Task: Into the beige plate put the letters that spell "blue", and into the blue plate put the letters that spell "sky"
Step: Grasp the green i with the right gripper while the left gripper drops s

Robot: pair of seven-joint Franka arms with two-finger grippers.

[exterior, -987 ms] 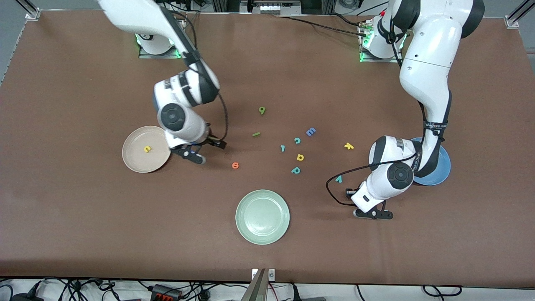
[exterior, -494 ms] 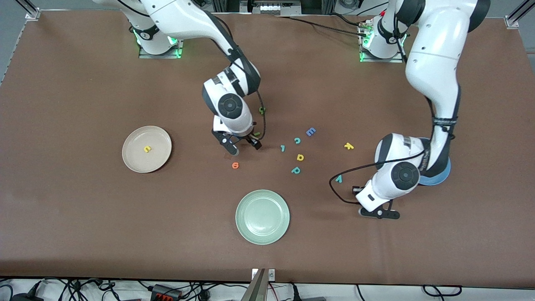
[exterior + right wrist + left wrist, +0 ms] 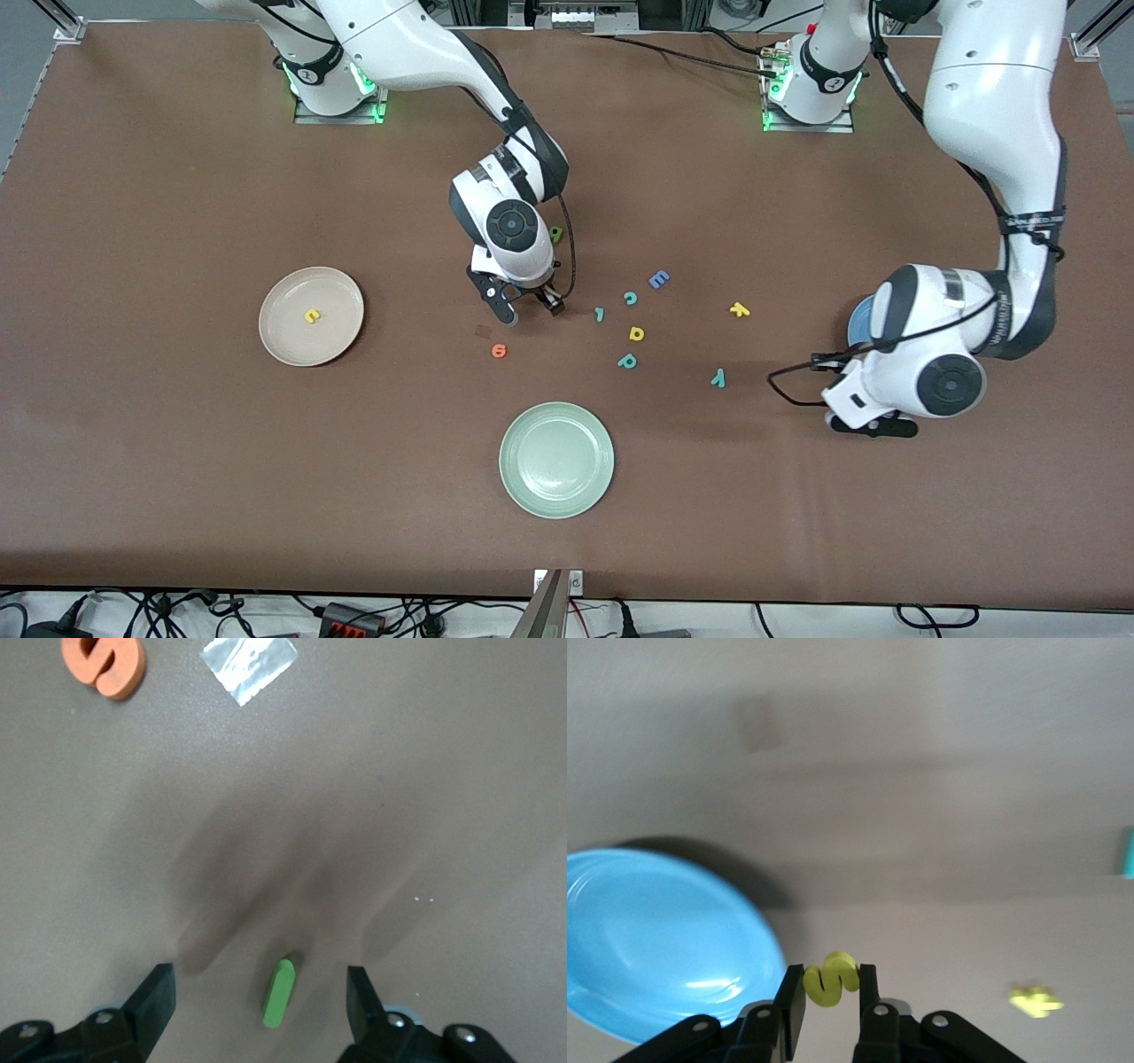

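Item: right gripper (image 3: pixel 257 1001), moved from the beige plate (image 3: pixel 288 341) (holding yellow u (image 3: pixel 312 315)), now spread astride green l (image 3: pixel 278 993); left gripper (image 3: pixel 826 1005), clamping yellow s (image 3: pixel 831 978), nearing blue plate (image 3: pixel 647 939).

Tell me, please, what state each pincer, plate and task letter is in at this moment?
left pincer: shut on yellow s, beside blue plate.
right pincer: open, astride dark green l.
beige plate: holds yellow u.
blue plate: no letter seen inside.
orange e, yellow k, teal y: on table.
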